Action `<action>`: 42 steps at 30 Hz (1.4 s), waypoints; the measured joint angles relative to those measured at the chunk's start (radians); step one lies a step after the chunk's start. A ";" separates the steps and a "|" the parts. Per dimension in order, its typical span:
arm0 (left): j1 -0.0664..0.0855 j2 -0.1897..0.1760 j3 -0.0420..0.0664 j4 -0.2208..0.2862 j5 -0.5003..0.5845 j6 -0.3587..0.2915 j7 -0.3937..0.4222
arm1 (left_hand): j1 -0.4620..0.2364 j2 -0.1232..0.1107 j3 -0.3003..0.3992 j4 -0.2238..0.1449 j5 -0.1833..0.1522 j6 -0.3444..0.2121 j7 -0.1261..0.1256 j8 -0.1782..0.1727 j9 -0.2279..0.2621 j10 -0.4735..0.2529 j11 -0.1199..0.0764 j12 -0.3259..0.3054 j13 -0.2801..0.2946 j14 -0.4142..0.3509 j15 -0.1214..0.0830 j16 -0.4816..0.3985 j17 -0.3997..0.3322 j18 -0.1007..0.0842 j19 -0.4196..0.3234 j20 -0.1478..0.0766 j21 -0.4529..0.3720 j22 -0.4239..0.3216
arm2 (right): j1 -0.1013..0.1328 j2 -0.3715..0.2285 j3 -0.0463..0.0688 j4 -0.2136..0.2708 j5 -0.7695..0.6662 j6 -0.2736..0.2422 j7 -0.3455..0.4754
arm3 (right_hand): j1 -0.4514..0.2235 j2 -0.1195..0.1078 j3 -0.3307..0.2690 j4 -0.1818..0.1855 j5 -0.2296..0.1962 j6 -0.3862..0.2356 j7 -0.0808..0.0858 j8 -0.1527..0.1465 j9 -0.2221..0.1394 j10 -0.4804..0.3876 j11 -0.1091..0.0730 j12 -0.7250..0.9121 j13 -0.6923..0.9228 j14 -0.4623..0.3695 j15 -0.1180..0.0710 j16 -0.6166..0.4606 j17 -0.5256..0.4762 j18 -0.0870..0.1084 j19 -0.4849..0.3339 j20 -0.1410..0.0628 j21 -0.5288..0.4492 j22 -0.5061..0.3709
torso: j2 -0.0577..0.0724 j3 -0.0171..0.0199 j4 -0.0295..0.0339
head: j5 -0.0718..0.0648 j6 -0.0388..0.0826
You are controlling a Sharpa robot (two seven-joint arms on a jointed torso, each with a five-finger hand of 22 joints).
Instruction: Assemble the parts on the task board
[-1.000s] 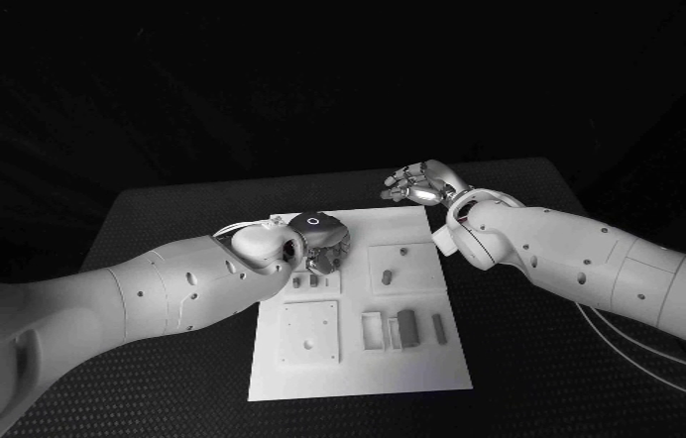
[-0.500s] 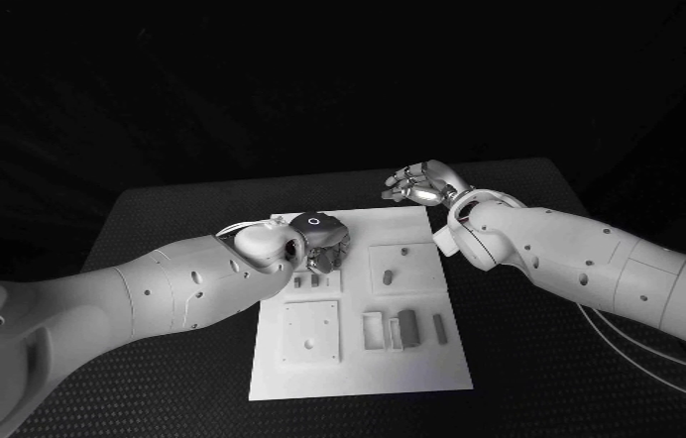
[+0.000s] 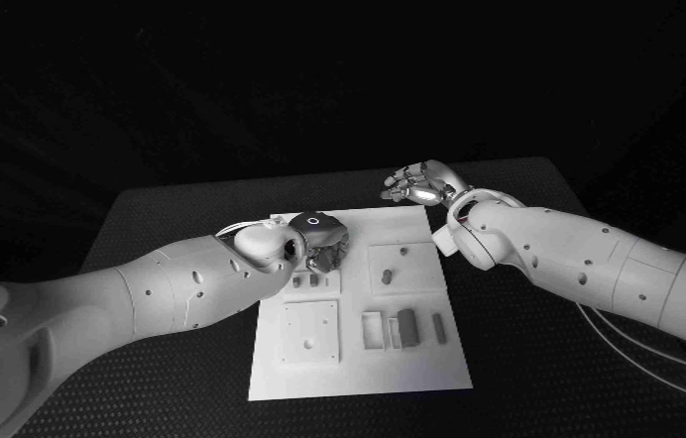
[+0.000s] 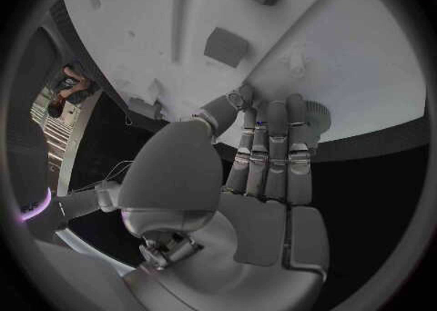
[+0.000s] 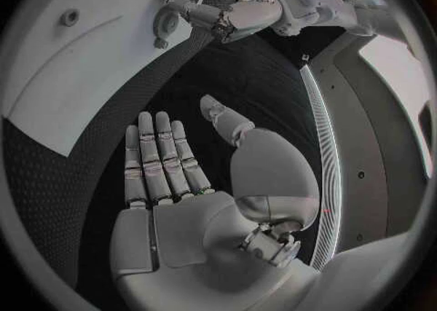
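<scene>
Nothing's really moved since a second ago: a few small parts sit on the board nearer the robot than either hand. Left hand stays fingers-down over the board's far-left corner, can't tell if it's gripping anything. Right hand hovers open just past the far-right corner.

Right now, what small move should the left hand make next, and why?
Probably a short lowering of the left hand onto the nearest small part. It hovers over the far left portion of the task board, fingers extended toward the plate and holding nothing I can see. The right hand hangs open off the board's far right corner, so the left looks like the working hand.
</scene>
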 measured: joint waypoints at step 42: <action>-0.011 0.024 0.013 -0.024 0.006 0.015 -0.002 | -0.014 0.029 0.029 -0.001 0.004 0.037 -0.012 0.019 -0.006 0.066 -0.026 0.010 0.018 0.051 -0.026 0.045 0.007 0.015 0.052 -0.020 0.023 0.046 | 0.000 0.005 0.000 -0.001 0.000 0.001 -0.001 | 0.000 0.000 -0.002 0.000 0.000 0.000 0.000 0.000 0.000 0.004 0.004 0.000 -0.008 0.000 0.000 -0.004 0.000 0.000 0.000 0.000 0.000 0.002 | 0.000 0.0003 -0.0006 | -0.006 -0.005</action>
